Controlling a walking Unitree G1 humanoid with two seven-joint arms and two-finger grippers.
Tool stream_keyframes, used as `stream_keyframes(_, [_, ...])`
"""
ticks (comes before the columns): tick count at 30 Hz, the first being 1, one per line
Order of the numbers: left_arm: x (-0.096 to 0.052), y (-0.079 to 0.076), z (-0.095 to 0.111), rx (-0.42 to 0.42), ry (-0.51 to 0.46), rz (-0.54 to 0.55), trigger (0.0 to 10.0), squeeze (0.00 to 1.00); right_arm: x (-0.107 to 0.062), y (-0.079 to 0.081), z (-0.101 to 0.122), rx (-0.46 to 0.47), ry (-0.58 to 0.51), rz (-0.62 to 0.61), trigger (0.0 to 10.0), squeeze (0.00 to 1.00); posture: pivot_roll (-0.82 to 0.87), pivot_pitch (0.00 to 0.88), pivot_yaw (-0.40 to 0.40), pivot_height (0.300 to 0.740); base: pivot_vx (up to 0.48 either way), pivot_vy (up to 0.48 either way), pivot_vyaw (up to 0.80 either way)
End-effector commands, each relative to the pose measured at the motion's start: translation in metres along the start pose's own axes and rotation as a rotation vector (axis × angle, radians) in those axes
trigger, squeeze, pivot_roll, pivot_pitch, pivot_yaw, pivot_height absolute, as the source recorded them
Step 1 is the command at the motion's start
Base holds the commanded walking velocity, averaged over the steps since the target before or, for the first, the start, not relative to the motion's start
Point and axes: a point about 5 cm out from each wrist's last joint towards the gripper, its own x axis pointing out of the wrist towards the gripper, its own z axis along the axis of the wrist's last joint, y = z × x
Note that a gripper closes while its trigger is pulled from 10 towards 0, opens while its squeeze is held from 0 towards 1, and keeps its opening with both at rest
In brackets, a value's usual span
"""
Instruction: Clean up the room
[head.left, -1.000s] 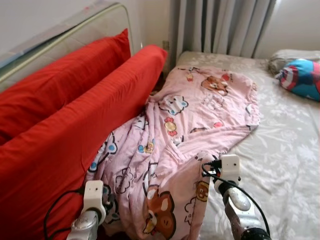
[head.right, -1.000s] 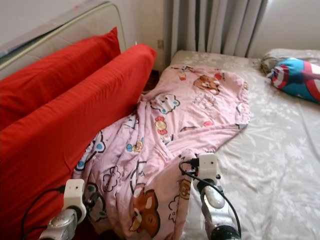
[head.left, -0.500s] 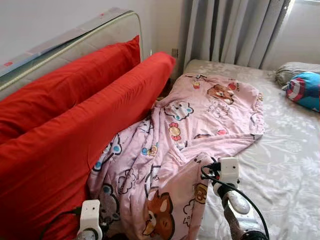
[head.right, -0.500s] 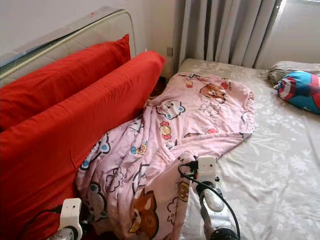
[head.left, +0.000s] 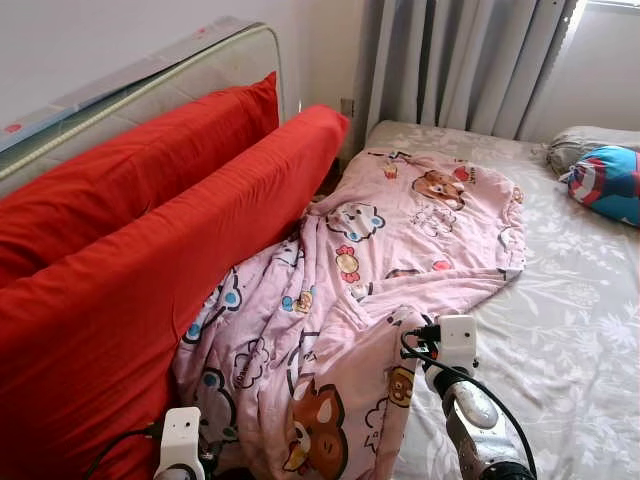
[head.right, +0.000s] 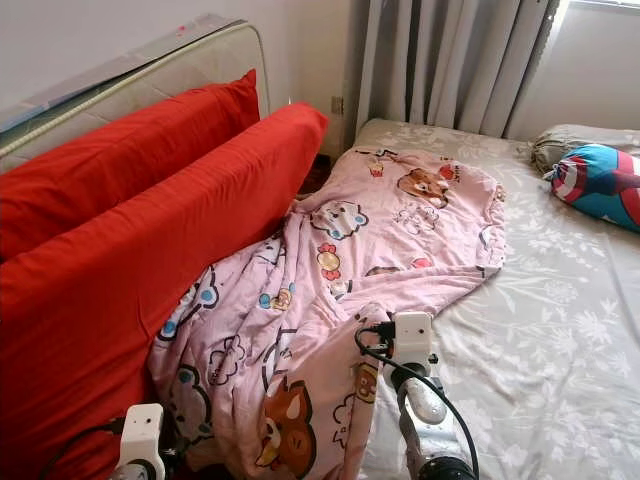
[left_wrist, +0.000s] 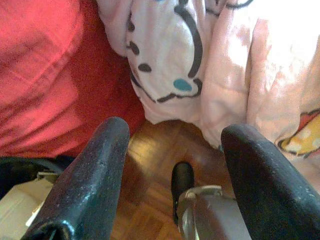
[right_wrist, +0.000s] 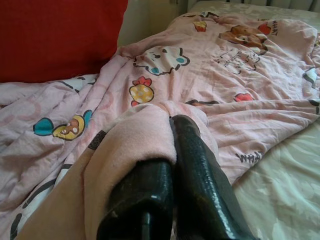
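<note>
Pinching a fold of the pink blanket (head.right: 350, 270) at frame centre, right gripper (right_wrist: 172, 150) jaws closed on it | left gripper (left_wrist: 175, 150) jaws open over wooden floor (left_wrist: 150, 200), lower left | red pillows (head.left: 150, 250) crowd the left | bed (head.right: 560, 330) right

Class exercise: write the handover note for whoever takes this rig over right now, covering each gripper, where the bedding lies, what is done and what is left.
Right gripper: shut on a fold of the pink blanket.
Left gripper: open, holding nothing, low over the wooden floor beside the red pillows.
Blanket lies crumpled across the bed, its near end hanging off the edge.
Done: one fold gripped.
Left: grip a second fold, then spread or fold the blanket.
</note>
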Motion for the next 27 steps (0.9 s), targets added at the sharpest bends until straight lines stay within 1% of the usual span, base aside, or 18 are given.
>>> stream_keyframes(1, [-0.0021,0.0008,-0.0098,-0.002,0.039,0.006,10.0,0.00,0.0028,0.0007,0.0086,-0.007,-0.040,0.002,10.0,0.00,-0.04,0.011,-0.004,0.740,0.000,0.000,0.00])
stream_keyframes(7, [-0.0029,0.0023,-0.0135,-0.004,0.058,0.008,10.0,0.00,0.0026,0.0014,0.0080,-0.017,-0.037,0.007,10.0,0.00,-0.04,0.012,-0.007,0.740,0.000,0.000,0.00])
stream_keyframes(12, [-0.0019,0.0075,-0.0095,-0.006,0.059,0.016,10.0,0.00,0.0030,0.0029,0.0093,-0.022,-0.046,0.008,10.0,0.00,-0.04,0.012,-0.007,0.740,0.000,0.000,0.00])
stream_keyframes(19, [-0.0019,0.0068,-0.0095,-0.006,0.055,0.014,10.0,0.00,0.0033,0.0028,0.0097,-0.025,-0.047,0.007,10.0,0.00,-0.04,0.010,-0.006,0.740,0.000,0.000,0.00])
stream_keyframes(27, [-0.0020,0.0062,-0.0102,0.000,0.059,0.007,10.0,0.00,0.0038,0.0023,0.0103,-0.026,-0.049,0.001,10.0,0.00,-0.04,0.006,-0.003,0.740,-0.259,0.000,0.00])
